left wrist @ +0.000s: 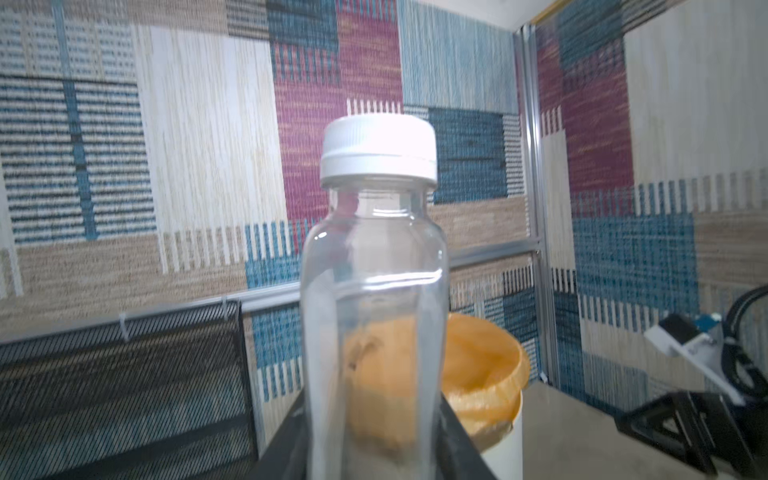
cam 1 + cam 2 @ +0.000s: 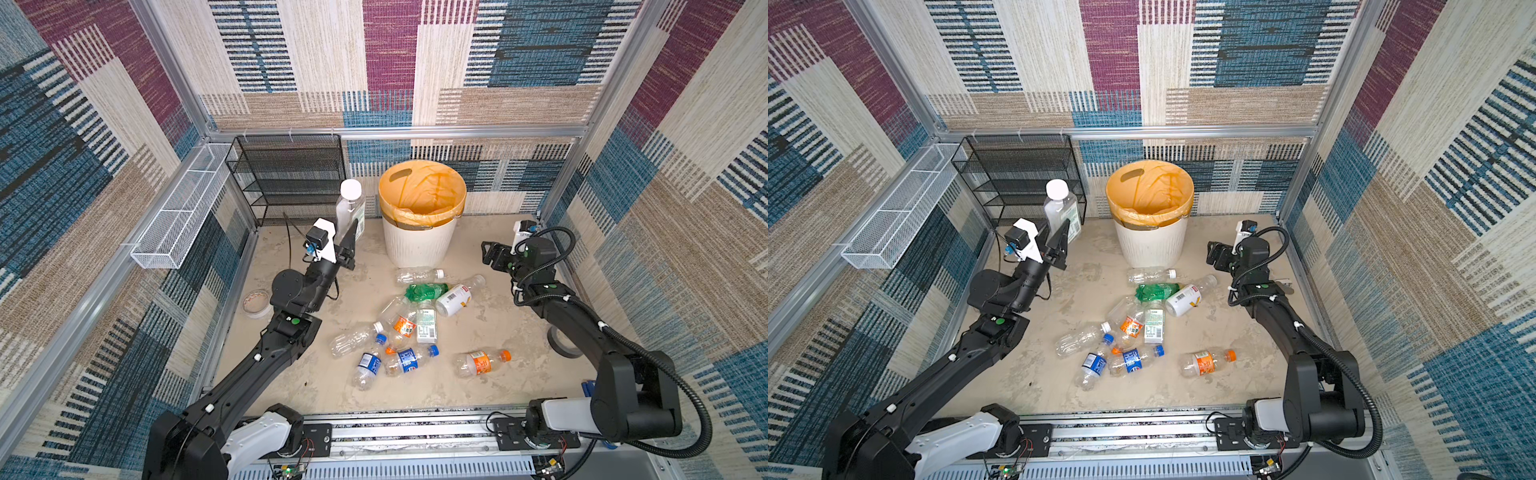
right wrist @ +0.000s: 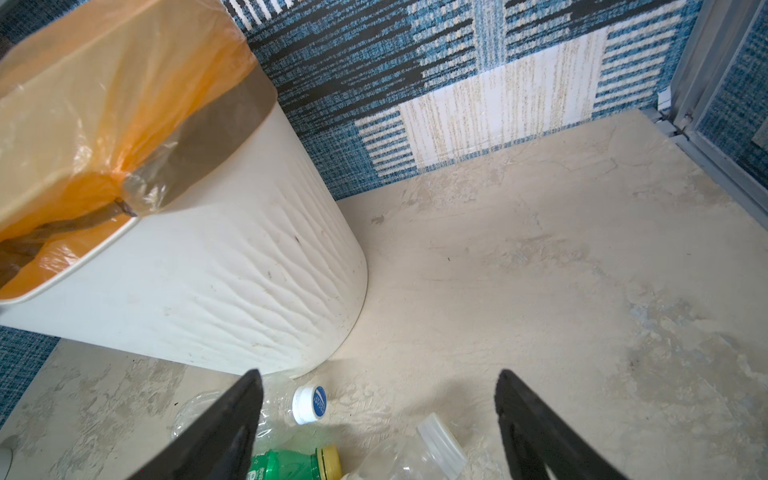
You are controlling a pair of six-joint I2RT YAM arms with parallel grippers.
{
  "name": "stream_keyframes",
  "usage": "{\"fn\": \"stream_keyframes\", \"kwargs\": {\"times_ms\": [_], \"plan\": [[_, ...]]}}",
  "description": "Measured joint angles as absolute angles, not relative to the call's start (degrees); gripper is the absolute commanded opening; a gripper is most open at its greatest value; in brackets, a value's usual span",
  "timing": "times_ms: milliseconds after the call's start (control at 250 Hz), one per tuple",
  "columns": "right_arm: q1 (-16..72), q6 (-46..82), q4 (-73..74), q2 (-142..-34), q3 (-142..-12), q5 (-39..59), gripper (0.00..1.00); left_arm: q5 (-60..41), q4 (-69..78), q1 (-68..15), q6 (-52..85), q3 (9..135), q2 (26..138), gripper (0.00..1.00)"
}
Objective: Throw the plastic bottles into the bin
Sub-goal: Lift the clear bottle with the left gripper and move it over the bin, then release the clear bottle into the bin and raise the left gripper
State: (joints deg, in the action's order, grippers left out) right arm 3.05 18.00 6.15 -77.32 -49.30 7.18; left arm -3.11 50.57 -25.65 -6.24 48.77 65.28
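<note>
In front of the bin in both top views, the loose plastic bottles (image 2: 409, 328) are lying flat in a heap in the middle of the floor (image 2: 415, 395), pointing every which way. One orange-capped bottle (image 2: 482, 362) sits on its own at the heap's lower right, long axis running left-right, cap to the right.

Further up the frame, a green bottle (image 2: 424, 291) also lies left-right with its cap to the right. A clear bottle (image 2: 417, 275) just in front of the bin (image 2: 419, 249) does the same, white cap on the right end.

Left of centre, the left gripper (image 2: 350, 236) is clamped on the lower part of a white-capped bottle (image 2: 348, 210). That one's up off the floor, upright, cap on top, just left of the bin's rim and not over the opening.

Over on the right, the right gripper (image 2: 488, 253) hangs with its jaws spread and nothing between them. A black rack (image 2: 286, 178) stands at the back, behind the held bottle.
</note>
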Motion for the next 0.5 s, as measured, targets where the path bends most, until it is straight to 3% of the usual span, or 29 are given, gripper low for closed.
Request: {"fn": "stream_keyframes", "kwargs": {"times_ms": [100,196,344,500], "plan": [[3.18,18.57,6.48,-77.12,-48.95,7.53,0.87,-7.35,53.45,-25.67,-5.34,61.28,73.95,0.34],[3.46,19.03,6.55,-77.08,-48.95,7.92,0.88,-11.42,44.73,-25.67,-1.54,80.64,84.82,0.39],[4.08,18.98,5.54,-76.09,-48.84,8.1,0.9,-16.88,16.27,-25.58,1.83,114.96,102.39,0.73],[4.14,17.91,4.16,-73.38,-47.55,7.57,0.91,-18.35,3.29,-25.23,2.98,116.97,102.63,0.87]]}}
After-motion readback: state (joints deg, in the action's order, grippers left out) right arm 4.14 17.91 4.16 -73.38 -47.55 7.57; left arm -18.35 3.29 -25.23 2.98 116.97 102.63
